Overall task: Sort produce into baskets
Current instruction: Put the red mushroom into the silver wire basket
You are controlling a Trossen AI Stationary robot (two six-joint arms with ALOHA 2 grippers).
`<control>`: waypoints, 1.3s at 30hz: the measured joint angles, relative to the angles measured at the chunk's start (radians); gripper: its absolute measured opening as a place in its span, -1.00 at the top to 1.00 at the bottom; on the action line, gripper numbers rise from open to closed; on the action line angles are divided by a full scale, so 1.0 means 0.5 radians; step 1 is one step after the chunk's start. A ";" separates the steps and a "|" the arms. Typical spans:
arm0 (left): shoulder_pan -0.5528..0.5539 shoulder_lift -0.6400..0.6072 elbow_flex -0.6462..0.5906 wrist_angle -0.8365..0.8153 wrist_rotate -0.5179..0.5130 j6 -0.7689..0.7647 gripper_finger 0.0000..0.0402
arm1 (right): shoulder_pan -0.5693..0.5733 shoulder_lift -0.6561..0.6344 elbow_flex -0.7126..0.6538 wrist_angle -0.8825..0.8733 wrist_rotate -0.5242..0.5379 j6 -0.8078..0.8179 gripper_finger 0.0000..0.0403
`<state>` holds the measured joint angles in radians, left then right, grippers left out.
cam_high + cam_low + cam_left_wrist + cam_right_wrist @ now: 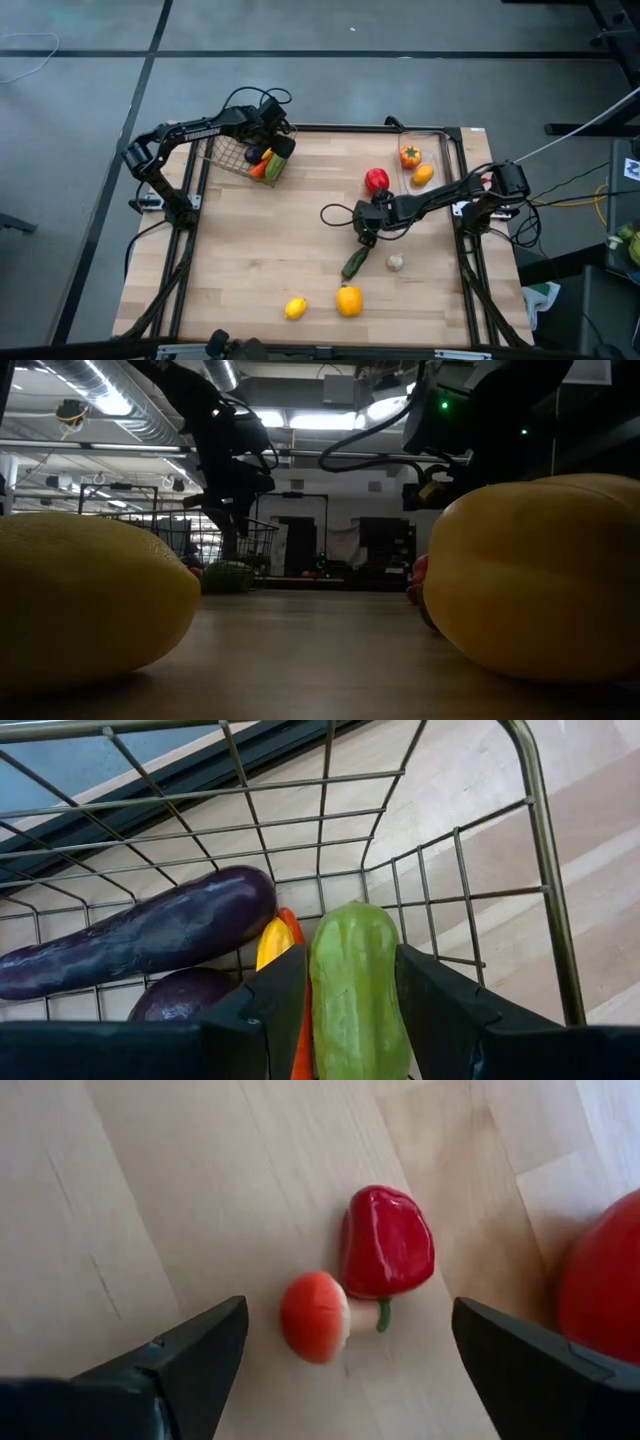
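My left gripper [274, 150] is over the wire mesh basket [238, 152] at the table's far left, shut on a light green vegetable [352, 982]. In the basket lie a long purple eggplant [150, 935], a second purple piece [185, 995], a yellow piece [272, 942] and an orange one [293, 925]. My right gripper [366, 230] is open at mid-table. Its fingers stand on either side of a red-capped mushroom [318, 1317] and a small red pepper [387, 1243], which lie on the table, and touch neither. My left gripper pinches the light green vegetable between its two fingers, one on each long side [318, 1000]. The fingers lie along it, and its rounded far end [352, 920] sticks out past them into the basket. The vegetable hides whether that end rests on the pieces below.
A clear bin [445, 150] at the far right holds two orange pieces. A red round fruit [376, 180], a dark green cucumber [354, 263], a white garlic bulb [396, 262], a lemon [295, 308] and a yellow pepper [349, 300] lie on the table.
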<state>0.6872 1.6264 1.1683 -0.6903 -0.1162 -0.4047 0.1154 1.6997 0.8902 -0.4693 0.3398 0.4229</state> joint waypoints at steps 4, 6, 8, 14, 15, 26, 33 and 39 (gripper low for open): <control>0.000 0.000 0.000 0.000 0.000 -0.025 0.25 | 0.000 0.000 0.000 0.006 -0.021 0.000 -0.52; 0.000 0.000 0.000 0.001 0.000 -0.026 0.25 | 0.001 0.000 0.000 0.006 -0.029 0.000 -0.41; 0.000 0.000 0.000 0.002 0.000 -0.026 0.25 | 0.004 0.000 0.000 0.007 -0.046 0.000 -0.30; 0.000 0.000 0.000 0.002 0.000 -0.022 0.25 | 0.004 0.000 0.000 0.011 -0.137 -0.001 0.03; 0.000 0.000 0.000 0.002 0.000 -0.022 0.25 | 0.004 0.000 0.000 0.012 -0.141 -0.001 0.08; 0.000 0.000 0.000 0.008 0.000 -0.028 0.25 | 0.004 0.000 -0.002 0.016 -0.190 -0.003 0.53; -0.001 0.000 0.000 0.008 0.000 -0.030 0.25 | 0.004 0.000 -0.002 0.020 -0.217 -0.016 0.72; 0.000 0.000 0.000 0.008 0.000 -0.031 0.25 | 0.004 0.000 -0.002 0.024 -0.220 -0.026 0.75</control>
<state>0.6872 1.6264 1.1683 -0.6865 -0.1162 -0.4202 0.1173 1.6997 0.8894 -0.4572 0.2297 0.4097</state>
